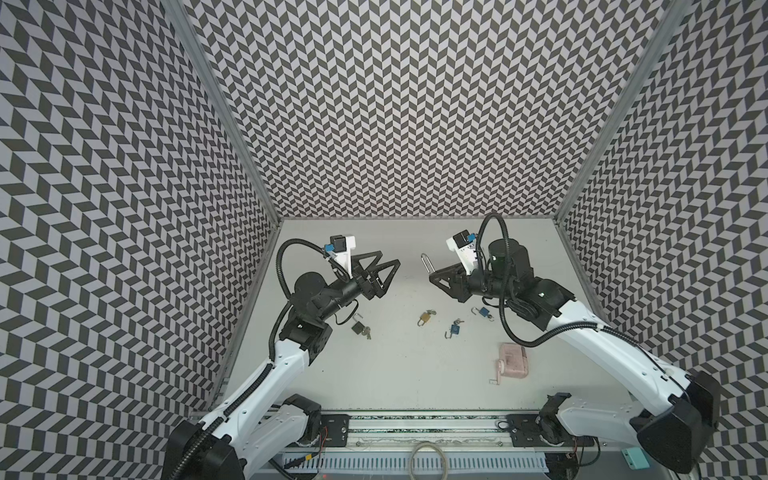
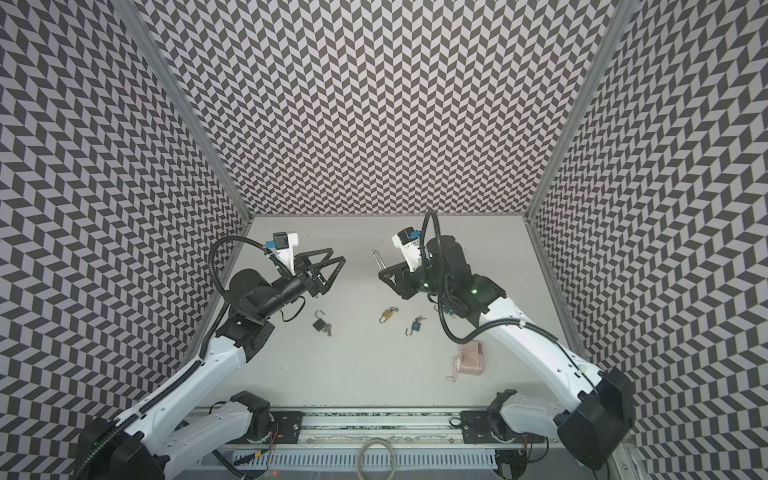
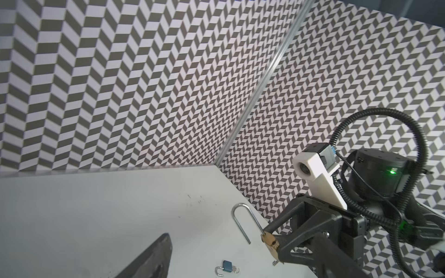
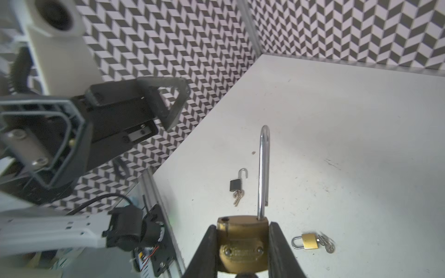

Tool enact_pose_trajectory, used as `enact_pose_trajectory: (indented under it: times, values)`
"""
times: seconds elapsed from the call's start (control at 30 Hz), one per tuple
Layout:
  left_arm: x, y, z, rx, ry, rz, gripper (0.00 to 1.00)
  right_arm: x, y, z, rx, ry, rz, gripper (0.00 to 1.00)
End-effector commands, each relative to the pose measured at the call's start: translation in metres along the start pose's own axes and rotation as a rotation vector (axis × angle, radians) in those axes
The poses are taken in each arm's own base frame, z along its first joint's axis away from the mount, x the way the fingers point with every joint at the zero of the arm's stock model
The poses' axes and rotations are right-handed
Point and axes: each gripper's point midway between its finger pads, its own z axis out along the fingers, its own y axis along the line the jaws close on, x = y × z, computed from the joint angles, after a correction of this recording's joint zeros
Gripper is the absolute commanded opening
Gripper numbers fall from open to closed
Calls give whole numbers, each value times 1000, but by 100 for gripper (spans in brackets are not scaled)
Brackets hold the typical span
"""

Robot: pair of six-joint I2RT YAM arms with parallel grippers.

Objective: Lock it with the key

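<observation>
The pale table fills the floor of the patterned booth. The left arm and right arm reach in from the near edge. Both are raised above the table, and their claws face each other near the middle.

The left claw is spread wide and holds nothing. The right claw pinches the big brass padlock, with one finger on each narrow side of its body. The lock is held in the air over the far half of the table, apart from the left claw.

The lock's long axis runs from the body at the fingertips out along the long steel shackle, crosswise to the fingers. In both top views the bend points toward the back wall. In the left wrist view it rises above the body. The shackle is open: one leg sits in the body, and the shorter free leg ends clear of it, away from the empty hole.

A pink box lies on the table near the right arm. A black padlock with an open shackle lies by the left arm, its keys touching it. A small brass padlock, shackle shut, lies near the middle with keys at its base. A blue padlock lies just right of it, and a second blue padlock lies close under the right arm.
</observation>
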Motion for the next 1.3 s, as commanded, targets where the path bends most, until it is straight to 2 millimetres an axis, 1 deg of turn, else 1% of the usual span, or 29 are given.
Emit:
enact_pose_trajectory:
  times: [0.0, 0.1, 0.17, 0.27, 0.33, 0.43, 0.6, 0.7, 0.87, 1.03, 1.2, 1.27]
  values:
    - [0, -39, 0, 180, 55, 51, 94, -25, 52, -28, -221, -61, -128, 0]
    - [3, -59, -2, 262, 79, 75, 97, -26, 75, -38, -336, -58, -165, 0]
    - [5, -71, -2, 310, 87, 87, 98, -29, 83, -44, -375, -69, -175, 0]
    - [8, -83, -2, 360, 103, 101, 99, -30, 91, -49, -407, -74, -190, 0]
    - [9, -88, -2, 377, 106, 105, 99, -29, 94, -51, -426, -71, -191, 0]
    - [10, -91, -1, 388, 109, 107, 99, -27, 102, -55, -476, -66, -191, 0]
    - [10, -88, 2, 380, 112, 94, 99, -26, 110, -64, -511, -74, -206, 0]
    - [9, -89, 1, 383, 105, 92, 99, -24, 111, -66, -517, -75, -207, 0]
    - [6, -99, -3, 428, 96, 100, 99, -18, 110, -62, -532, -48, -195, 0]
    - [7, -114, -7, 487, 102, 117, 90, -13, 105, -54, -534, -25, -176, 0]
    - [7, -115, -5, 487, 103, 120, 71, -8, 106, -49, -568, -3, -165, 0]
    - [7, -114, -3, 484, 105, 116, 66, -6, 107, -48, -573, 3, -165, 0]
